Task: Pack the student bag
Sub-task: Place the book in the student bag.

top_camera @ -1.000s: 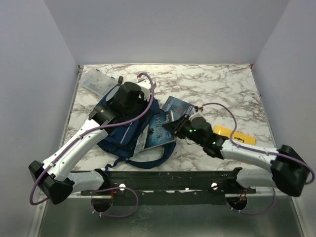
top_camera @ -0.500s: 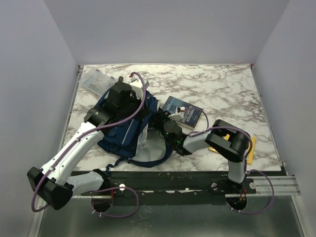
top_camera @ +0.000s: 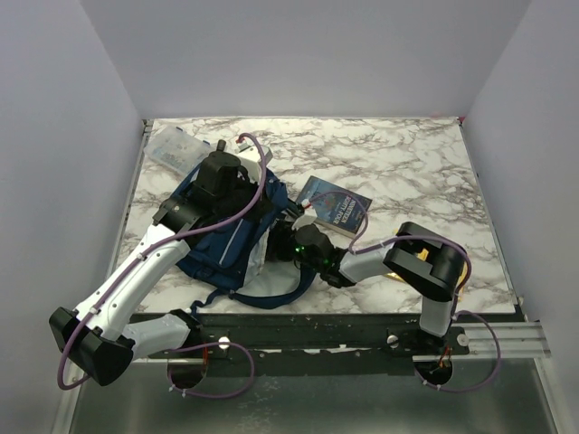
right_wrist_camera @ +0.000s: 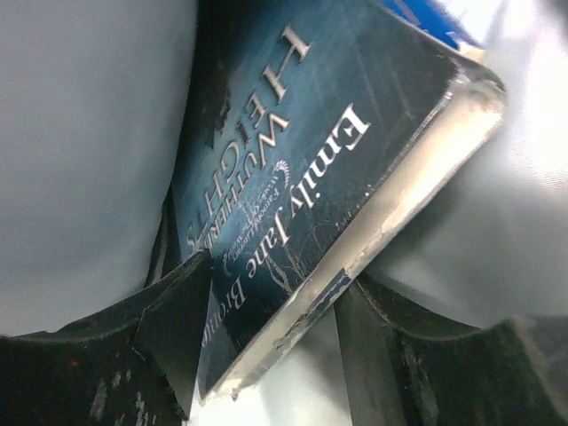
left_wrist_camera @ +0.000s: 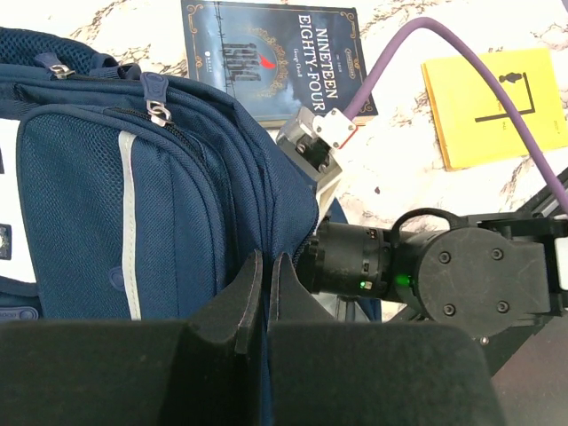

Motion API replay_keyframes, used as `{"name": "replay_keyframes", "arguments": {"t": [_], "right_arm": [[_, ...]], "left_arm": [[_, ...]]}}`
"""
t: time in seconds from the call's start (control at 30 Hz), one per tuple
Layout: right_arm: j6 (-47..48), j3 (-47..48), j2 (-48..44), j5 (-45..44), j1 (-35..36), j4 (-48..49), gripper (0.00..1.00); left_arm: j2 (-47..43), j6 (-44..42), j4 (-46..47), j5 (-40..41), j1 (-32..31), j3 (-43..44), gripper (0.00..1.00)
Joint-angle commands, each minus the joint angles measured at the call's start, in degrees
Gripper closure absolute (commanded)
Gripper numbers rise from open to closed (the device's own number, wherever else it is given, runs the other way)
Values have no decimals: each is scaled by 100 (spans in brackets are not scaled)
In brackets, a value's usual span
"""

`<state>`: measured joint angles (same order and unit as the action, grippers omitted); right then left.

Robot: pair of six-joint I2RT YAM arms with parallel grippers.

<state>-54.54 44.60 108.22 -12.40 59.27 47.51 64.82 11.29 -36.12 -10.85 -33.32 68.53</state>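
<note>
A view from above shows a white-and-grey marbled counter (top_camera: 407, 163) walled in by plain pale panels on the left, back and right, with a black rail (top_camera: 317, 327) along its near edge where two white robot arms are bolted. The student bag (top_camera: 222, 244), navy with grey stripes, lies on the front-left part of the counter, its blue straps looping almost to the near edge. A clear plastic box (top_camera: 175, 147) sits in the back-left corner, close to the left edge and near the bag's top. The left arm reaches over the bag; its gripper (left_wrist_camera: 262, 284) is clenched shut at the bag's right-hand rim. The right arm folds in from the right, and its gripper (right_wrist_camera: 273, 297) is pushed into the bag's opening, surrounded by pale lining. A dark paperback (right_wrist_camera: 302, 177) (the cover reads "Wuthering Heights") stands tilted between the fingers (right_wrist_camera: 169, 328); they are parted either side of its lower corner, but the close, blurred wrist view does not settle whether they press on it or stand just clear. Just beside the bag to the right, near the counter's middle, a second dark book (left_wrist_camera: 275, 53) titled "Nineteen Eighty-Four" lies flat. A yellow booklet (left_wrist_camera: 497, 106) lies farther right, partly under the right arm. Bare marble stretches across the back and far right of the counter.
</note>
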Motion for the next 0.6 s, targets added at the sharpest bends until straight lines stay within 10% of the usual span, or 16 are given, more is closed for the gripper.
{"name": "replay_keyframes", "arguments": {"t": [0.0, 0.23, 0.57], "right_arm": [[862, 27, -346, 884, -34, -437, 43], [1056, 1332, 469, 1205, -257, -466, 47], [1146, 155, -886, 1271, -365, -1430, 22]], "left_arm": [[-167, -87, 514, 48, 29, 81, 100], [-71, -4, 528, -147, 21, 60, 100], [114, -26, 463, -74, 19, 90, 100]]}}
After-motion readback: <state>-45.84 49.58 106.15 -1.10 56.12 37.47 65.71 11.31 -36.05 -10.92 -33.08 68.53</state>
